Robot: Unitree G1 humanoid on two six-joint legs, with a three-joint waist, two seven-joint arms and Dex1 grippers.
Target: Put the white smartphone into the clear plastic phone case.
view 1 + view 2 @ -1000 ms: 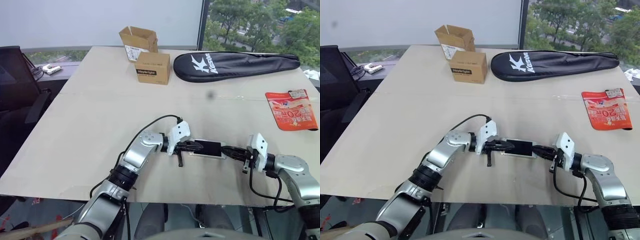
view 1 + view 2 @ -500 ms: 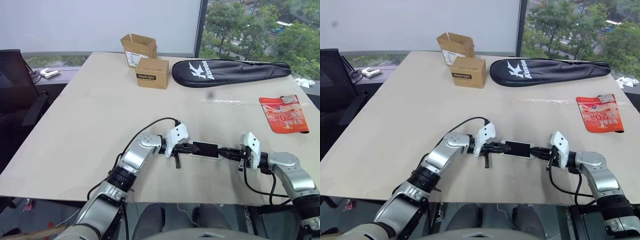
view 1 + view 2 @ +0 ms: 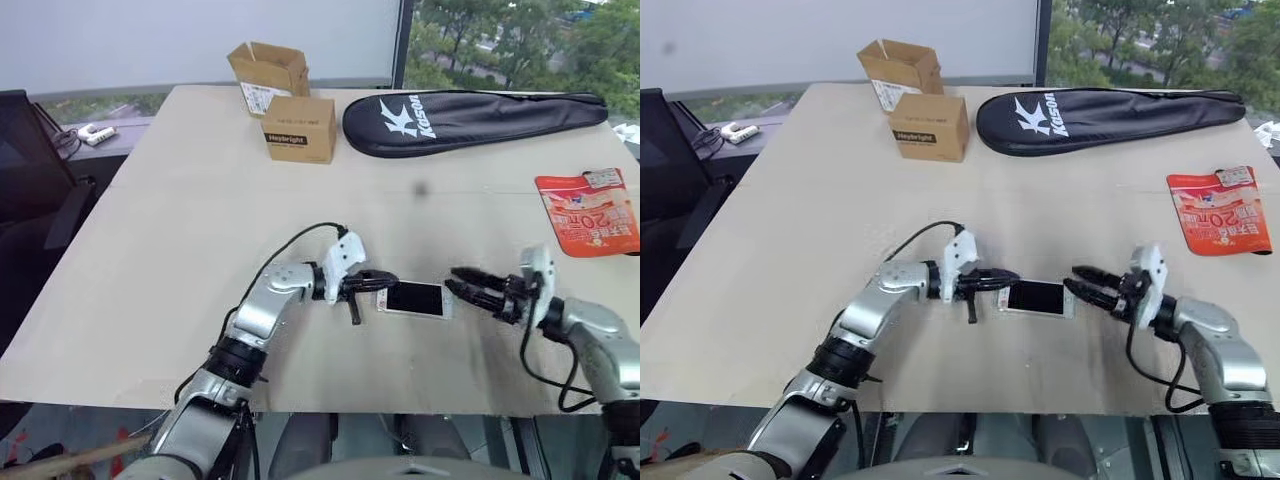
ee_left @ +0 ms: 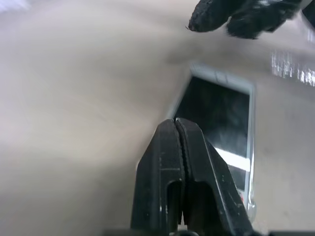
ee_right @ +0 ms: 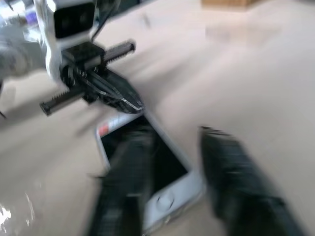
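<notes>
White smartphone (image 3: 413,299) lies screen-up near the worktop's (image 3: 180,230) front edge, between the left gripper (image 3: 372,284), fingers pressed together at its end, and the right gripper (image 3: 468,287), fingers apart, which should likely re-grip squarely before seating it in the case

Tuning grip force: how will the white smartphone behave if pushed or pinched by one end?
The white smartphone looks like a rigid flat slab, so probably no flex. Its glossy screen suggests it may slip between the fingers. Lying flat on the table, it would likely slide or pivot, not tip.
</notes>
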